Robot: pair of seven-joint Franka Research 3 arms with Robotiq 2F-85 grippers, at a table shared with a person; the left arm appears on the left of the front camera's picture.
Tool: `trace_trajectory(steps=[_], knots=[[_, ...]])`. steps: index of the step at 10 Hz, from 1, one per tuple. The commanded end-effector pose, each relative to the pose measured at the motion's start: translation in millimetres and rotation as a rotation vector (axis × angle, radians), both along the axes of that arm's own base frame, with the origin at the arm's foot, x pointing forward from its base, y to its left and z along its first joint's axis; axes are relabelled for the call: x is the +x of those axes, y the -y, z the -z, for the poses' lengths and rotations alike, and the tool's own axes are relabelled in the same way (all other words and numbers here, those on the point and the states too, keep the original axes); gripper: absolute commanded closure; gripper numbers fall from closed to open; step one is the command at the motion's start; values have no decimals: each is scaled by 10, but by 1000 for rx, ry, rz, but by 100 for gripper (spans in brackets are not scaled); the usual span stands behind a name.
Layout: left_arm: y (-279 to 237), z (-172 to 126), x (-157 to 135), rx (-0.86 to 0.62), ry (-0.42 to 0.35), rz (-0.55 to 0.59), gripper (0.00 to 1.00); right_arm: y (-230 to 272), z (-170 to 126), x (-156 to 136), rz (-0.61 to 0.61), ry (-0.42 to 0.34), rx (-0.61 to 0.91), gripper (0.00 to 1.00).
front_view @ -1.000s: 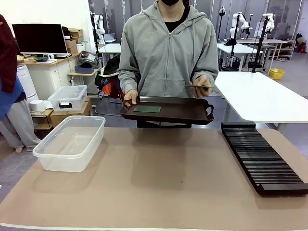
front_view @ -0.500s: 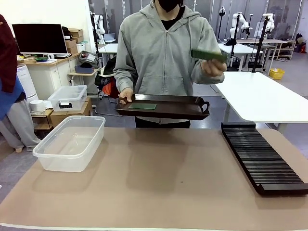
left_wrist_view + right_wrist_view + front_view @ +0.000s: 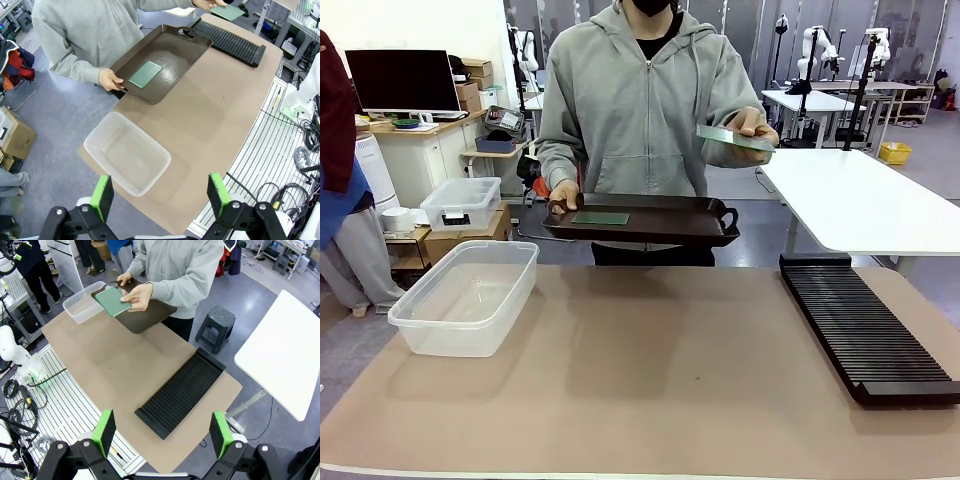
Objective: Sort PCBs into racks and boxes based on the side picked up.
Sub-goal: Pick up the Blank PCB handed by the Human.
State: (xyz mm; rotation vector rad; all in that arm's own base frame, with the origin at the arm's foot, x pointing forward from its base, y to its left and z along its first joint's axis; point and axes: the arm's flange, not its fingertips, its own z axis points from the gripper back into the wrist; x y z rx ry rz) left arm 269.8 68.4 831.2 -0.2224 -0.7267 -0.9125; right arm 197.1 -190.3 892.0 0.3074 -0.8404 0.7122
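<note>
A person at the far side holds a dark brown handled tray (image 3: 650, 220) in one hand; one green PCB (image 3: 600, 218) lies flat on it. The other hand (image 3: 752, 124) holds a second green PCB (image 3: 734, 139) flat at chest height, right of the tray; this PCB (image 3: 113, 301) also appears in the right wrist view. The long black slotted rack (image 3: 865, 330) lies along the table's right side. The clear plastic tub (image 3: 468, 295) stands empty at the left. My left gripper (image 3: 160, 192) hangs open high above the tub (image 3: 127, 152). My right gripper (image 3: 162, 432) is open high above the rack (image 3: 180, 392).
A smaller lidded clear bin (image 3: 460, 203) sits behind the table at the left. A white table (image 3: 865, 200) stands beyond the rack. The tan mat (image 3: 650, 370) lies bare between tub and rack. A stool (image 3: 216, 325) stands beside the person.
The person lifted the PCB already in hand up to chest height, then lowered it slightly and turned it flat. The tray shifted a little to the left.
</note>
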Motion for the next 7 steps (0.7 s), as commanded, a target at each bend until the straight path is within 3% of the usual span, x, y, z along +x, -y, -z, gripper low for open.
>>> trace_trajectory(steps=[1, 7], knots=[[-3, -9, 0, -5, 0, -3, 0, -2, -5, -12, -1, 2, 1, 0], [-3, -9, 0, -5, 0, -3, 0, -2, -5, -12, -1, 2, 1, 0]])
